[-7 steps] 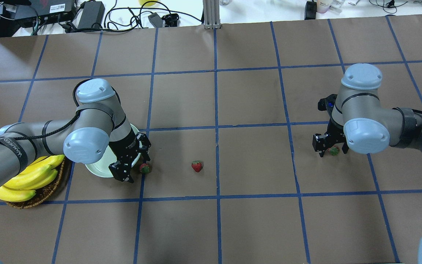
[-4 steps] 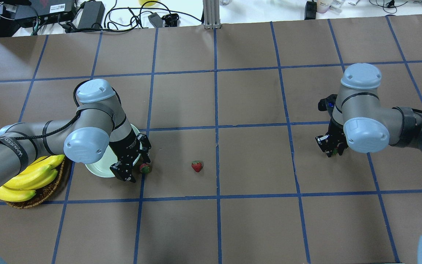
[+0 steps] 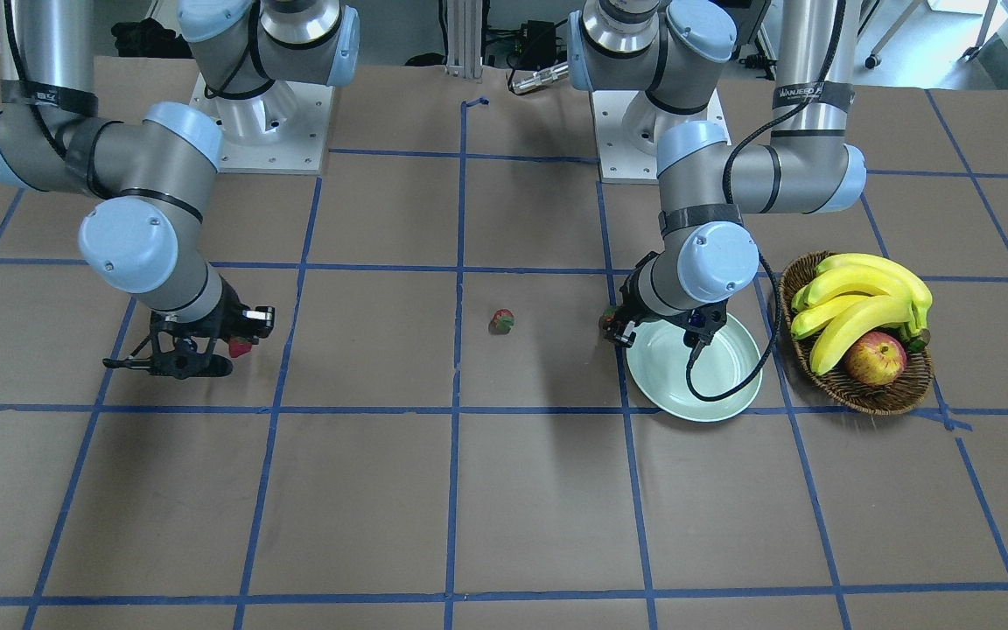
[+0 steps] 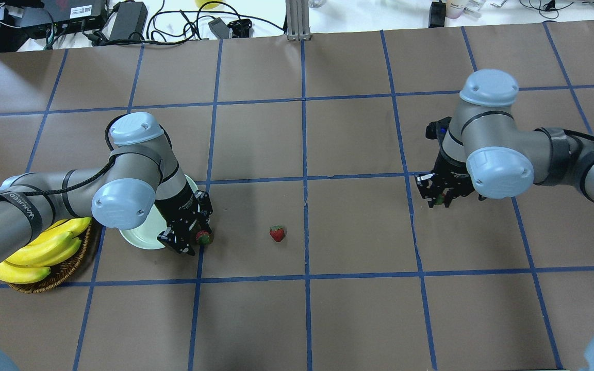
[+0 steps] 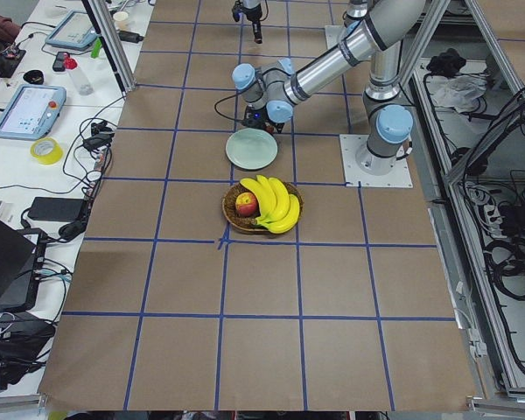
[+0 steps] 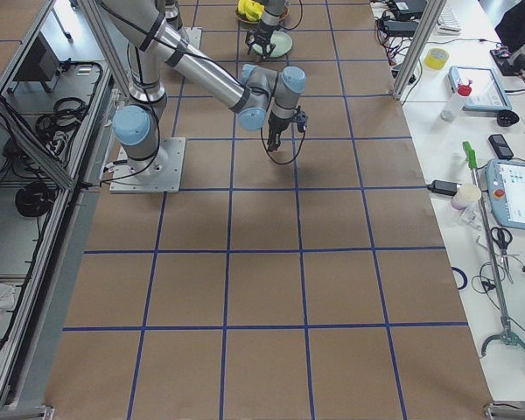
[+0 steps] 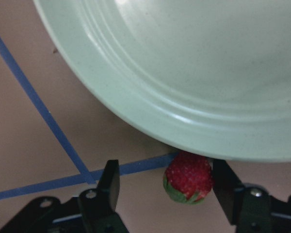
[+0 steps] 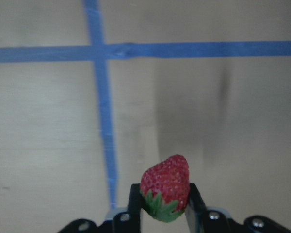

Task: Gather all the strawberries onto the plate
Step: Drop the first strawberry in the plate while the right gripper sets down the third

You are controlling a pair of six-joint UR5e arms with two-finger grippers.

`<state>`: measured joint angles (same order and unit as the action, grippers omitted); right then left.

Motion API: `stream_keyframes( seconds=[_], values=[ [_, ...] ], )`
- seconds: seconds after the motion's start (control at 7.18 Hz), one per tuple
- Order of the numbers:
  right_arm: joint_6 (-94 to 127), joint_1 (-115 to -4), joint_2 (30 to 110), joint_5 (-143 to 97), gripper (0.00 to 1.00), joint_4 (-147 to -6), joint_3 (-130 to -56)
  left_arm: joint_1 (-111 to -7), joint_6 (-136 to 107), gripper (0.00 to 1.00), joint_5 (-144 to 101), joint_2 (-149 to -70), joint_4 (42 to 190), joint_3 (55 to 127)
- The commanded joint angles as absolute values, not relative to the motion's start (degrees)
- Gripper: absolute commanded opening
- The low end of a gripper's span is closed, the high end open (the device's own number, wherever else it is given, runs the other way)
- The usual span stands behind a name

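Right gripper point(image 8: 164, 195) is clamped on one strawberry point(image 8: 166, 187), cap towards the wrist, apparently lifted off the table. Left gripper point(image 7: 166, 180) stands wide apart astride a second strawberry point(image 7: 189, 177), which touches one finger and sits on the table against the plate point(image 7: 150, 73) rim just ahead. A third strawberry point(image 4: 277, 233) lies between the two grippers, untouched. The plate holds nothing, so all three deliveries remain. Beyond the plate, the wicker basket point(image 3: 902, 395) holds bananas point(image 3: 854, 297) and an apple point(image 3: 877, 359).
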<state>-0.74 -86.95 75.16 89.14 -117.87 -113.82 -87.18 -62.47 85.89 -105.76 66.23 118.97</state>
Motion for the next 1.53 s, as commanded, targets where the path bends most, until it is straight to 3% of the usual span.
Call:
stream_keyframes(
  seconds=[0.0, 0.42, 0.97, 1.11, 1.25, 1.39],
  values=[
    [16.98, -98.48, 74.36, 75.14, 0.00, -117.41, -109.61, -87.27, -62.49, 0.00, 85.69, -105.82, 66.27, 118.83],
    [35.44, -107.11, 66.64, 63.94, 0.00, -131.71, -108.81, -88.06, -62.05, 0.00, 84.38, -103.90, 66.44, 116.82],
    [39.20, -107.75, 65.22, 56.34, 0.04, -132.28, -108.19, -85.71, -49.92, 0.00, 83.40, -101.25, 69.08, 111.45],
    [39.37, -107.75, 65.30, 56.34, 0.58, -132.19, -108.19, -80.91, -44.27, 0.00, 86.11, -102.12, 68.65, 111.45],
    [40.68, -107.75, 65.30, 56.42, 0.73, -132.19, -108.19, -76.86, -38.38, 0.00, 86.22, -102.74, 68.90, 111.79],
    [40.69, -107.67, 65.74, 56.86, 0.80, -132.19, -108.19, -75.60, -37.62, 0.00, 86.31, -103.79, 68.99, 111.97]
  ],
)
